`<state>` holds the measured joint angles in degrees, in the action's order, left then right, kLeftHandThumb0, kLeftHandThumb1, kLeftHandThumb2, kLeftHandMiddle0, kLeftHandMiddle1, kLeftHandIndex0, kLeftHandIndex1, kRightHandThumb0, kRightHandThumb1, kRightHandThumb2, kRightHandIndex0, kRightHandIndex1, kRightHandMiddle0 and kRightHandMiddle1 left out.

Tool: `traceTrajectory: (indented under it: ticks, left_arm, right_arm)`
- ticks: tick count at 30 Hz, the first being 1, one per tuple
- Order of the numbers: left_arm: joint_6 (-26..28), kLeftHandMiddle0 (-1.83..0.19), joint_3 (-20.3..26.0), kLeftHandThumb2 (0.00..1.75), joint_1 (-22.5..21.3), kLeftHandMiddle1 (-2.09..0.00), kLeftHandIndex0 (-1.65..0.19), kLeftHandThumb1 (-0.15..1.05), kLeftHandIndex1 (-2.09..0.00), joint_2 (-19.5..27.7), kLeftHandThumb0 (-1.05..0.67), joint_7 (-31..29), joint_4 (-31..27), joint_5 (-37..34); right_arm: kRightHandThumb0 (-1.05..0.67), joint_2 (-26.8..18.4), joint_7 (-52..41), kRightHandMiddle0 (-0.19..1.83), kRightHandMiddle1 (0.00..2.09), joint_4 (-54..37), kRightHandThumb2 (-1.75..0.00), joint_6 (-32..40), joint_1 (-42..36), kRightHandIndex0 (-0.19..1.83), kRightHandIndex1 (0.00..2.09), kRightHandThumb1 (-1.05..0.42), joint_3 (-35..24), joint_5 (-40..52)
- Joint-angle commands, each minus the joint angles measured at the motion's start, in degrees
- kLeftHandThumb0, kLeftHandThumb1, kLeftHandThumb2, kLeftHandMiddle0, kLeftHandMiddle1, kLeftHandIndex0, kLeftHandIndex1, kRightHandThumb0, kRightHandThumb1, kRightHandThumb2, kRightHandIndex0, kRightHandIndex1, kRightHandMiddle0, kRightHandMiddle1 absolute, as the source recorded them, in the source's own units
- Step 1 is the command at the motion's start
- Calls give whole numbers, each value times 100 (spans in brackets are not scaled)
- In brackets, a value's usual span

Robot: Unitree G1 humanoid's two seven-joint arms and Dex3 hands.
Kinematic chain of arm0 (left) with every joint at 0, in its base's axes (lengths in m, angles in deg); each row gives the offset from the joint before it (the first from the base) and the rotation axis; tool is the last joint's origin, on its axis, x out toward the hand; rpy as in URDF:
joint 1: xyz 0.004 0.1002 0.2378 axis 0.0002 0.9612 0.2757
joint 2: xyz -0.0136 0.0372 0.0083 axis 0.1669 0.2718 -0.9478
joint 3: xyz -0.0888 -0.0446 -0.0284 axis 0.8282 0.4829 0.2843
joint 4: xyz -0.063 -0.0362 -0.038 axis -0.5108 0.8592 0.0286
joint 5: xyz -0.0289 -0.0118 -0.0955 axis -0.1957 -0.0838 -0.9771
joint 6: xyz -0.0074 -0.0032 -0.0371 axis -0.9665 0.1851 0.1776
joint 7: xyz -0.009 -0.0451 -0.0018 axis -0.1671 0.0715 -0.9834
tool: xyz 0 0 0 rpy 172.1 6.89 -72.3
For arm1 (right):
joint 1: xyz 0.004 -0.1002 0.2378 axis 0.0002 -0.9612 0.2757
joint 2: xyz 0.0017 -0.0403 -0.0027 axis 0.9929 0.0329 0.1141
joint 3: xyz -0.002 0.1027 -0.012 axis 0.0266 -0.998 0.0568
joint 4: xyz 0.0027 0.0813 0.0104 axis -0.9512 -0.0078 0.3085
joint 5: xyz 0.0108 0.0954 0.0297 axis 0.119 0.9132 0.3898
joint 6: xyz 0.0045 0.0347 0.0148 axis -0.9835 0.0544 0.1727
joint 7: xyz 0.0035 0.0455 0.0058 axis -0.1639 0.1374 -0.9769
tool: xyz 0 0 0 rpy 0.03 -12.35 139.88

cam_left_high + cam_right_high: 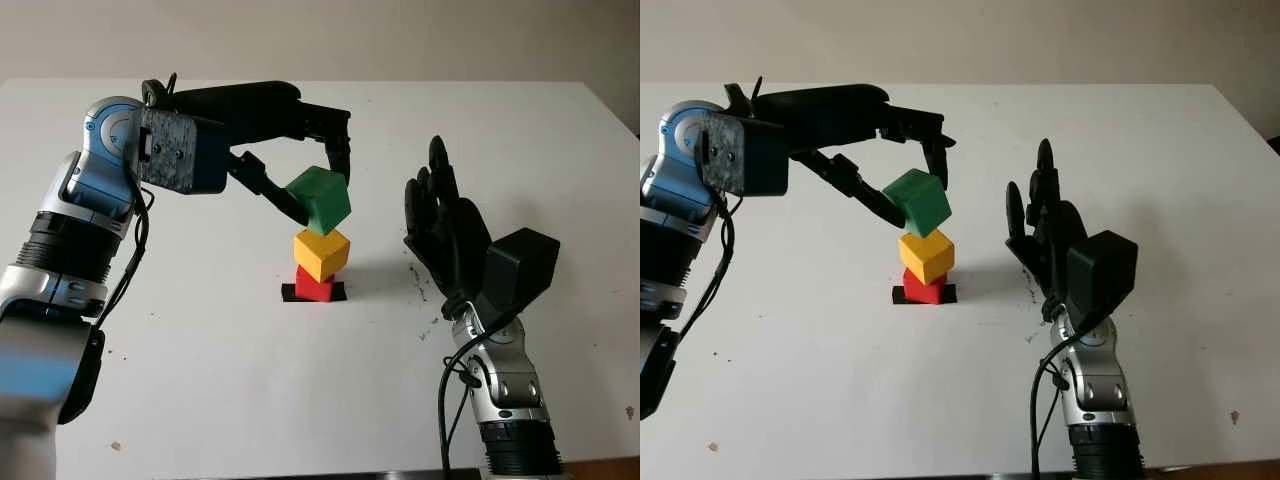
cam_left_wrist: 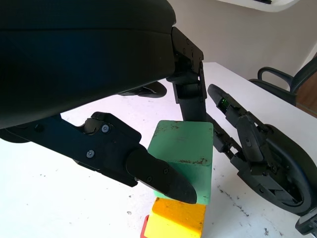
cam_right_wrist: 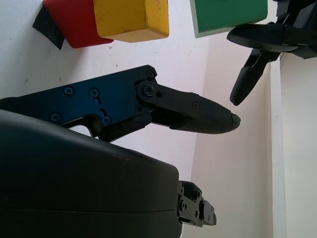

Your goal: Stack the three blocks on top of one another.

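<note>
The left hand (image 1: 318, 180), reaching in from the upper left of the frame, grips the green block (image 1: 320, 199) between its fingers (image 2: 158, 174), tilted, just above the yellow block (image 1: 321, 254). That yellow block sits on the red block (image 1: 314, 286), which rests on a black patch (image 1: 289, 293) at the centre of the white table (image 1: 200, 380). The right hand (image 1: 445, 235), open, stands upright right of the 2-block stack, holding nothing.

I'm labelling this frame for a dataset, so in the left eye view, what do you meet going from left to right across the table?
Left hand gripping the green block above the yellow block and red block → open right hand, raised beside the stack.
</note>
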<state>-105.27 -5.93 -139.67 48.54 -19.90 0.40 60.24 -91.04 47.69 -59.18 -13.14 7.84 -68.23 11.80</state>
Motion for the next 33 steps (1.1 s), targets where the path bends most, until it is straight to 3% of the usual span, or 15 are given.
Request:
traceTrajectory:
  ticks: [1, 13, 33]
  left_arm:
    - [58, -32, -40, 6, -30, -3, -29, 102, -146, -1, -42, -27, 2, 12]
    - [-103, -30, -145, 5, 27, -3, -27, 102, -147, -55, -41, -167, 163, 5]
    - [154, -33, -218, 5, 177, -5, -33, 99, -144, -128, -42, -148, 49, 18]
  right_arm:
    - [-61, -26, 1, -19, 0, -53, -66, -29, -39, -19, 0, -105, -4, 14]
    - [-60, 17, 68, -19, 0, -125, -65, 25, -69, -19, 0, -105, 10, 12]
    - [-59, -11, 18, -19, 0, -142, -65, 33, -83, -19, 0, -105, 11, 51]
